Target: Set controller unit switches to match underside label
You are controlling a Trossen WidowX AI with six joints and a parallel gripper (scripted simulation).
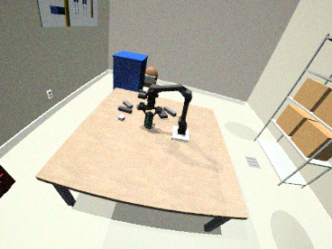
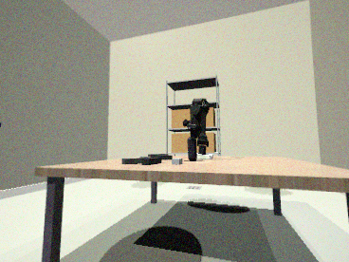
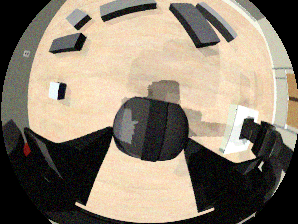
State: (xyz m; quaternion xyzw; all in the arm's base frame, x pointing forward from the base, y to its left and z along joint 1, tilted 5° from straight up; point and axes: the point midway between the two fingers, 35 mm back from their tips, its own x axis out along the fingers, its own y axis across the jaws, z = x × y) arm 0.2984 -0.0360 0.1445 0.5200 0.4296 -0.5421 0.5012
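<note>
The dark controller unit (image 1: 148,120) (image 2: 192,149) (image 3: 134,125) is on end, long side upright, with its lower end at or just above the bench. Small green marks show on the side towards the top camera; the switch settings are too small to read. In the wrist view it is a dark rounded shape between the fingers. My gripper (image 1: 148,111) (image 3: 149,137) is shut on its upper part, one finger on each side. The label does not show in any view.
Other dark modules (image 1: 124,109) (image 3: 194,25) (image 3: 128,9) (image 3: 68,43) lie flat towards the bench's far end. A small pale cube (image 1: 121,117) (image 2: 176,161) (image 3: 57,91) lies to one side. The arm's white base plate (image 1: 180,135) (image 3: 232,131) is near the unit.
</note>
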